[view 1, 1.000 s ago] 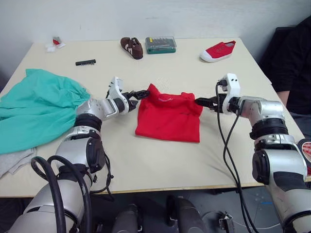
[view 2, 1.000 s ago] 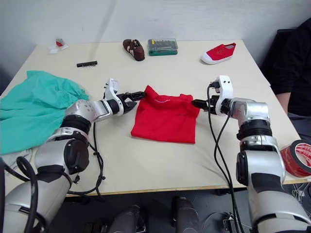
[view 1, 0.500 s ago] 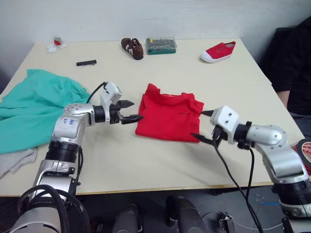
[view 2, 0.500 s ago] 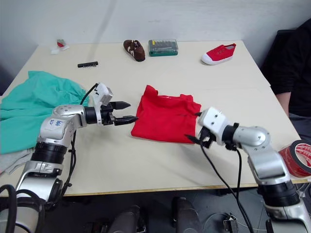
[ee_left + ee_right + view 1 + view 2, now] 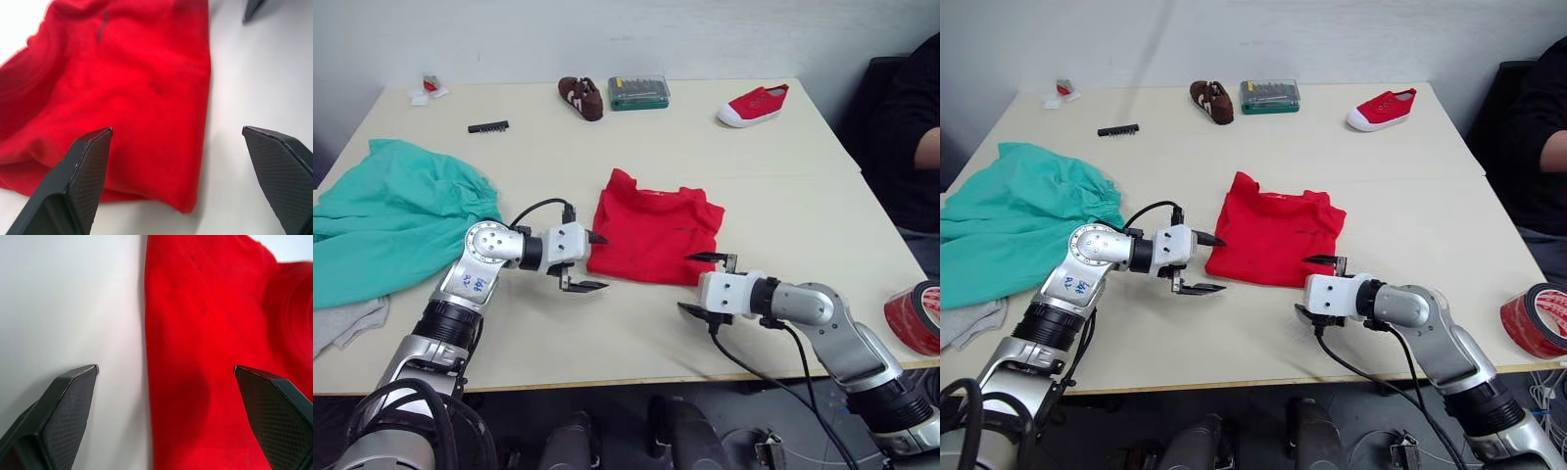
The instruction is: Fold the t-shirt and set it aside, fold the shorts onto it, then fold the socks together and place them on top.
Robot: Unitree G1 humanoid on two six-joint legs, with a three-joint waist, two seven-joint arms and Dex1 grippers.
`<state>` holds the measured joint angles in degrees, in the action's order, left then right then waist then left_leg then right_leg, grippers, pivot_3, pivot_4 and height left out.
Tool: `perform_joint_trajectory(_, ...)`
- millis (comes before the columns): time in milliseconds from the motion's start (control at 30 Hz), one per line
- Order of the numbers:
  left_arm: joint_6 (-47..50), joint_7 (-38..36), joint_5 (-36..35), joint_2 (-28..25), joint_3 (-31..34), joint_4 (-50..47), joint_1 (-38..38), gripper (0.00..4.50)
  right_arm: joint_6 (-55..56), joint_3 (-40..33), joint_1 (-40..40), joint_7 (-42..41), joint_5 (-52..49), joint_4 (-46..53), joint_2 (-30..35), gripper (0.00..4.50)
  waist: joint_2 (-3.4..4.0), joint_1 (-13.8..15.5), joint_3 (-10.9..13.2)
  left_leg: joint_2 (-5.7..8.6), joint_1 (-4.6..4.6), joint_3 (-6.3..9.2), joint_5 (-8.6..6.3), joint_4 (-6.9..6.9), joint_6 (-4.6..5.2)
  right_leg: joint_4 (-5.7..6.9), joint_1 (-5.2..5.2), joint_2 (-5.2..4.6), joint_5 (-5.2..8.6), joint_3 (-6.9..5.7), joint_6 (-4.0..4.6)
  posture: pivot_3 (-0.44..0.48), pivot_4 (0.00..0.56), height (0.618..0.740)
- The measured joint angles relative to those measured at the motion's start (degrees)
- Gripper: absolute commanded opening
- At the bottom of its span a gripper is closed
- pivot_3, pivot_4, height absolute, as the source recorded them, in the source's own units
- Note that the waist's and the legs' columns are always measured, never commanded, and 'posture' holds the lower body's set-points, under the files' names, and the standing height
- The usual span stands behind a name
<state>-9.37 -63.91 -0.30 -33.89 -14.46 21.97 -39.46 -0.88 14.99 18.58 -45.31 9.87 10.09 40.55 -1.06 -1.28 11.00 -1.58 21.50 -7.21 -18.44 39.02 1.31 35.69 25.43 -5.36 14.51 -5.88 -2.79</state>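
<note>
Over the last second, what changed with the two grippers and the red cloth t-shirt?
Both grippers let go of the bright red cloth t-shirt's far corners and swung back toward the robot. The left gripper now sits open at its near left corner, the right gripper open at its near right corner. The shirt stayed folded in place; the teal-green cloth shorts did not move.

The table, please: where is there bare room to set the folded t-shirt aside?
Bare table lies between the t-shirt, the red sneaker and the right edge; more lies between the t-shirt and the far-edge items. The left is crowded by the shorts and socks. Both open grippers, left and right, flank the t-shirt's near corners.
</note>
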Motion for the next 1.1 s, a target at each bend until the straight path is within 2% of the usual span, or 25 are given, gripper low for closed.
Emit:
perform_joint_trajectory(100,-3.44,0.08,2.26,0.01,-1.13,2.39,-0.01,2.63,1.42,0.45,1.29,1.26,0.8,-3.3,-0.81,3.26,0.0,0.01,0.0,0.01,0.0,0.02,0.01,0.02,0.03,0.04,-0.01,-0.02,0.0,-0.01,0.0,0.0,0.15,0.74)
perform_joint_trajectory(333,-6.36,0.18,3.84,0.98,-2.38,5.75,-1.15,0.3,3.92,0.66,2.6,2.31,2.53,-8.53,-0.82,0.72,-0.04,0.83,-0.03,0.05,-0.11,0.05,0.01,0.06,0.17,0.05,-0.17,-0.09,-0.01,-0.03,-0.02,0.0,0.15,0.74)
perform_joint_trajectory(367,-6.09,0.49,3.91,1.27,-2.29,5.98,-1.19,0.01,3.77,0.65,2.42,2.12,2.49,-8.52,-0.82,0.36,-0.04,1.01,-0.03,0.05,-0.11,0.06,0.0,0.06,0.17,0.06,-0.17,-0.09,-0.01,-0.04,-0.02,0.0,0.15,0.74)
perform_joint_trajectory(400,-5.29,0.47,3.6,1.57,-2.11,6.03,-1.28,0.0,3.56,0.57,2.2,1.79,2.32,-8.41,-0.82,0.01,-0.04,1.09,-0.03,0.04,-0.11,0.07,0.0,0.06,0.17,0.06,-0.17,-0.09,-0.01,-0.04,-0.02,0.0,0.15,0.74)
perform_joint_trajectory(500,4.15,-2.25,-1.08,2.77,-0.28,4.97,-0.94,0.0,1.77,-0.46,0.08,-1.34,-1.04,-5.45,-0.48,0.01,-0.04,1.27,-0.03,0.04,-0.03,0.15,0.01,0.06,0.17,0.04,-0.15,-0.06,-0.01,-0.11,-0.02,0.0,0.15,0.74)
perform_joint_trajectory(600,12.56,-6.03,-5.3,1.13,1.03,-0.9,1.36,0.0,0.54,-0.45,-3.1,-5.38,-4.28,0.11,0.81,0.01,-0.04,1.11,-0.02,0.0,0.06,0.18,0.01,0.06,0.16,0.03,-0.1,-0.01,0.0,-0.15,-0.01,0.0,0.15,0.74)
perform_joint_trajectory(833,21.18,-13.73,-11.62,-10.07,2.85,-20.68,14.33,0.0,2.62,-1.91,-10.23,-9.65,-6.98,8.97,5.8,0.01,-0.03,1.05,-0.02,-0.05,0.02,0.19,-0.09,0.04,0.12,-0.08,-0.1,0.0,0.06,-0.11,0.06,0.0,0.15,0.74)
perform_joint_trajectory(933,21.36,-13.44,-12.1,-12.77,3.11,-27.32,21.72,0.0,5.32,-1.98,-14.52,-10.53,-7.13,11.83,7.78,0.01,-0.03,1.27,-0.02,-0.06,0.0,0.22,-0.21,0.04,0.11,-0.1,-0.12,-0.02,0.08,-0.11,0.09,0.0,0.15,0.74)
perform_joint_trajectory(1100,19.7,-6.98,-11.19,-12.32,4.61,-32.03,28.27,0.0,8.71,-2.39,-18.07,-8.84,-6.99,12.33,7.91,0.01,-0.03,1.93,-0.03,-0.04,-0.18,0.27,-0.39,0.05,0.43,-0.11,-0.31,-0.06,0.08,-0.11,0.1,0.0,0.15,0.74)
